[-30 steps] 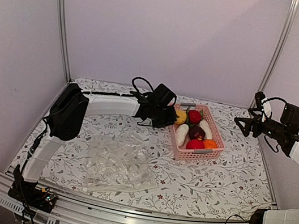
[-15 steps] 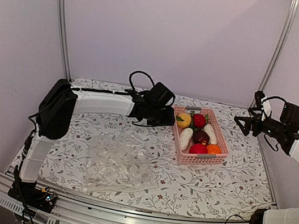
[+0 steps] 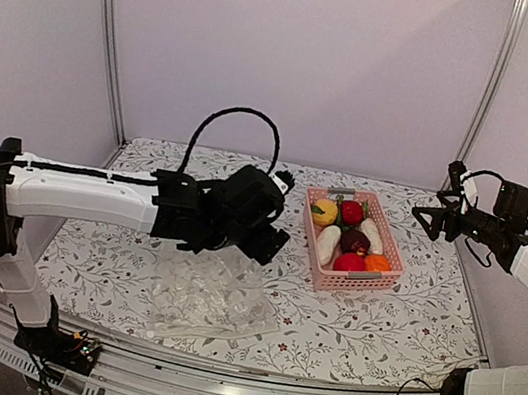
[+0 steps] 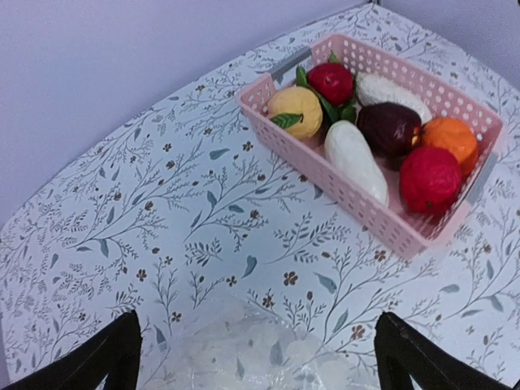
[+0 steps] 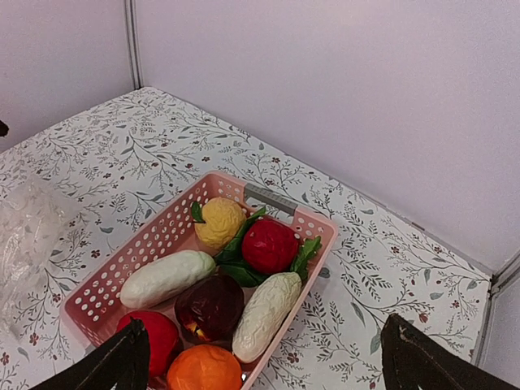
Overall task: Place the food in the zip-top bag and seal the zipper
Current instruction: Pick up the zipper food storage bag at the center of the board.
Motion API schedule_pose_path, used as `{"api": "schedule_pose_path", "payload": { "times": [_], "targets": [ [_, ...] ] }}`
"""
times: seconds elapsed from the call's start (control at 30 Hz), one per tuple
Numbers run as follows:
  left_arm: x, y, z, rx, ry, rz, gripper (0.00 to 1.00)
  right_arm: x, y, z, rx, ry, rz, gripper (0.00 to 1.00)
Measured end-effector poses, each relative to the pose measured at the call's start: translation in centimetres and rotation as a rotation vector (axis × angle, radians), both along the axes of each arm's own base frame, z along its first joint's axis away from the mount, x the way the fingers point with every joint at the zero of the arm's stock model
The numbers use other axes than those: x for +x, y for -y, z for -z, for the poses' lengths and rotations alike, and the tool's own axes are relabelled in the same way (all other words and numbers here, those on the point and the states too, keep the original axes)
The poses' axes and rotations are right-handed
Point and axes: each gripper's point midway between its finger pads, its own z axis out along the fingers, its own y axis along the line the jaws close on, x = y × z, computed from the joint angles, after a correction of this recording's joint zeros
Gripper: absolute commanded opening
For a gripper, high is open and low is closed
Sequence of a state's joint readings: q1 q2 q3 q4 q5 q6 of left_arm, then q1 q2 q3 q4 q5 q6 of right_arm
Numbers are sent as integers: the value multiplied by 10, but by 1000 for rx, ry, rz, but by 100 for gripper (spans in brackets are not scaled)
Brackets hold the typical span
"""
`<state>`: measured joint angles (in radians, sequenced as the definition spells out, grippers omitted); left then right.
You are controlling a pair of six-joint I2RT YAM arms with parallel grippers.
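My left gripper (image 4: 258, 367) hangs with its jaws spread wide and nothing between them, over the far edge of the zip-top bag (image 3: 211, 295). My right gripper (image 5: 268, 361) is also spread and empty, held high by the right frame post (image 3: 486, 93), to the right of the pink basket (image 3: 344, 275).

The table (image 3: 394, 331) gives me bare flowered cloth between bag and basket, a wider stretch in front of the basket, and a band behind the bag up to the back wall. The bag's near edge lies close to the table's front rail (image 3: 245, 372). The basket sits right of centre, with a strip of cloth between it and the right edge.

All the food (image 4: 355, 156) is in the basket:
- a yellow piece (image 4: 296, 110) and a red one (image 4: 331, 81) with green leaves at the far end
- two white pieces
- a dark purple one (image 4: 388, 127)
- an orange one (image 4: 448, 138)
- a larger red one (image 4: 429, 179) at the near end

The bag lies flat, clear and crumpled, nothing coloured inside. I cannot make out the zipper or which edge is the mouth.
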<state>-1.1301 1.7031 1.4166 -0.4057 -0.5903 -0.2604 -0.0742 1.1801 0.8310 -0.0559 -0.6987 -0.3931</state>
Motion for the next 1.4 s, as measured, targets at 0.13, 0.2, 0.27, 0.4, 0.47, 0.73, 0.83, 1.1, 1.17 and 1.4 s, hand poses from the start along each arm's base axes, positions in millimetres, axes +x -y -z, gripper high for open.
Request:
{"api": "schedule_pose_path", "payload": {
  "times": [0.13, 0.2, 0.27, 0.4, 0.47, 0.73, 0.83, 1.1, 1.17, 1.4],
  "targets": [
    [-42, -19, 51, 236, 9, 50, 99, 0, -1, 2, 4, -9, -7, 97],
    [-69, -21, 46, 284, 85, 72, 100, 0, -1, 3, 5, -14, -9, 97],
    [-86, -23, 28, 268, 128, 70, 100, 0, -1, 5, 6, -18, -10, 97],
    [-82, -44, 1, 220, 138, 8, 76, 0, -1, 6, 6, -23, -11, 97],
    [-89, -51, 15, 219, 91, 69, 64, 1, -2, 7, 5, -23, -13, 97],
    [-152, -41, 85, 289, -184, 424, 47, 0, -3, 9, 5, -31, -22, 97],
    [-173, -35, 108, 354, -244, 510, 47, -1, -3, 10, 4, -33, -23, 97],
    [-196, -43, 178, 637, -373, 564, 50, -1, -3, 12, 4, -46, -24, 97],
    [-197, -45, 186, 692, -372, 557, 47, -1, -3, 11, 4, -45, -24, 97],
    [-190, -63, 198, 817, -357, 515, 36, 0, -3, 9, 4, -40, -24, 97]
  ]
}}
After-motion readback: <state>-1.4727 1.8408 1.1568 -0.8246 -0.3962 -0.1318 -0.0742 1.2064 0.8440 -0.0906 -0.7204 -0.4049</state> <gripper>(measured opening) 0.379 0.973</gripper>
